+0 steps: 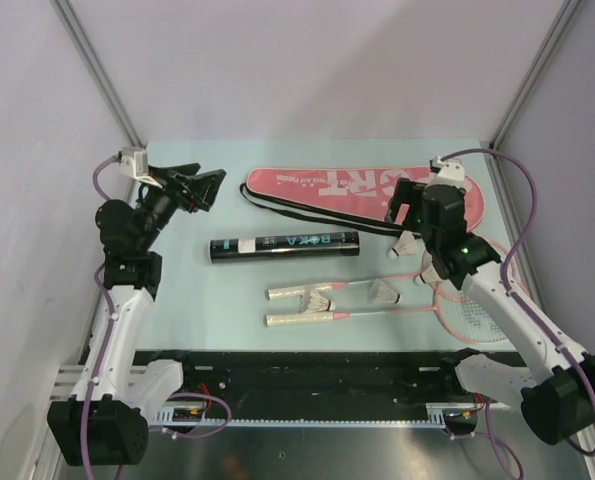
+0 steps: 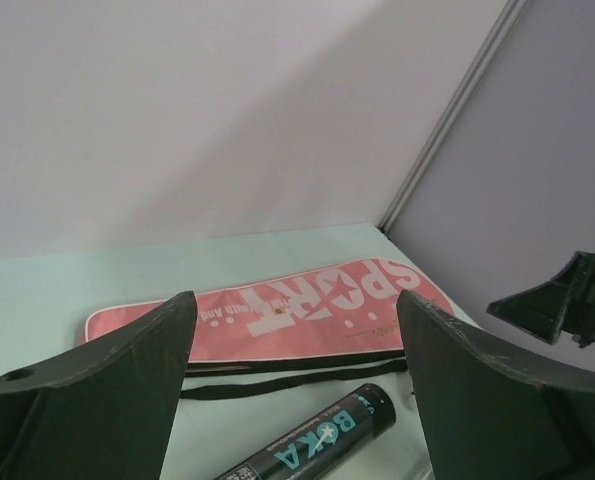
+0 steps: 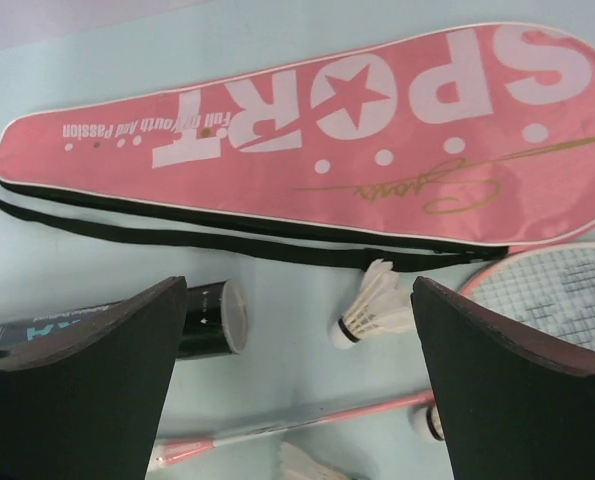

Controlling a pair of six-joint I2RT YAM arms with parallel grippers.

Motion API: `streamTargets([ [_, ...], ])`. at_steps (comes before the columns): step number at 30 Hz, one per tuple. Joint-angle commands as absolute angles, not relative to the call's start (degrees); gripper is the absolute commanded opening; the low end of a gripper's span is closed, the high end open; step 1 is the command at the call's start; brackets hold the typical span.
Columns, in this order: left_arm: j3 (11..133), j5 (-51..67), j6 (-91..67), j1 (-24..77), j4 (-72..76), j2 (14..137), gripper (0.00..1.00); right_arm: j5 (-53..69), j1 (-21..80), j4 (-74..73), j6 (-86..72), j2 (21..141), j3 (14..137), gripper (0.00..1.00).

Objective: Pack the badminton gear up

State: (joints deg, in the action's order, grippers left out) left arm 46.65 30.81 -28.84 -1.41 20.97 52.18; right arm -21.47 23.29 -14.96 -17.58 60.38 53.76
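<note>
pink sport bag (image 1: 367,188) flat along the far side of the table (image 1: 197,300), black strap (image 1: 297,210) trailing along its near edge. black lettered tube (image 1: 284,247) on its side just in front of the bag, parallel to it. nearer still, two pink-framed rackets (image 1: 377,305) side by side, white handles to the left, heads to the right beneath the right arm. four white shuttlecocks (image 1: 382,292): one between tube end and racket head, near the strap; one at a racket head; two at the racket shafts. right gripper (image 3: 297,300) spread wide, holding nothing, over the first shuttlecock. left gripper (image 2: 295,300) spread wide too, empty, raised over the table's left side, well apart from the gear.
</note>
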Motion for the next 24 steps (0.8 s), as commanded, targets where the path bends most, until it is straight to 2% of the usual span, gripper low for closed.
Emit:
streamTargets([
  [1,49.39,34.36,-31.2,-1.49,22.76,54.93,0.87,-18.57,24.78,-13.19,-19.95,65.72,56.69,1.0],
  [4,50.53,37.34,-32.51,-0.88,22.59,58.35,0.88,-8.38,24.35,-12.57,-19.69,68.81,56.95,1.0],
  [9,53.61,43.06,-34.98,-0.53,21.27,65.65,0.96,9.54,21.72,-9.42,-22.93,76.45,56.87,1.0],
  [14,55.28,47.19,-37.0,2.11,20.22,69.87,0.95,18.0,20.74,-4.49,-26.54,82.52,56.08,0.99],
  [18,55.9,47.99,-37.44,2.72,19.51,70.93,0.95,25.39,19.34,4.64,-30.84,88.67,54.32,0.88],
  [22,56.25,48.08,-36.92,3.95,18.81,71.63,0.94,23.21,18.55,5.8,-31.03,91.57,54.14,0.81],
  [24,56.51,48.25,-36.83,4.57,18.28,72.07,0.94,24.25,17.49,6.41,-31.9,92.63,53.35,0.73],
])
